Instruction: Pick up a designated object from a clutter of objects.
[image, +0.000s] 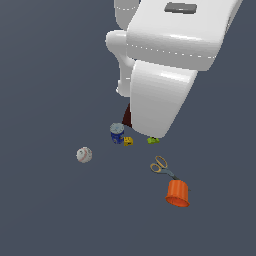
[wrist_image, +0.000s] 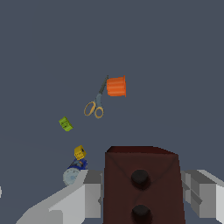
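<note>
The designated object (wrist_image: 141, 183), a dark reddish-brown box with two dark dots on its face, fills the gap between my gripper's (wrist_image: 142, 194) grey fingers (wrist_image: 89, 194), which press on both of its sides. In the exterior view only a dark sliver of the box (image: 127, 116) shows behind the white arm (image: 165, 65), and the gripper itself is hidden there. The rest of the clutter lies on the floor: a blue can (image: 117, 133), a white baseball (image: 84, 154), yellow-handled scissors (image: 162, 166) and an orange cup (image: 178, 193).
A tiny yellow piece (image: 128, 141) sits beside the can and a tiny green piece (image: 153, 140) lies at the arm's lower edge. The wrist view shows the cup (wrist_image: 116, 86), scissors (wrist_image: 95, 105), green piece (wrist_image: 65, 124), yellow piece (wrist_image: 79, 152) and can (wrist_image: 74, 173) beyond the box.
</note>
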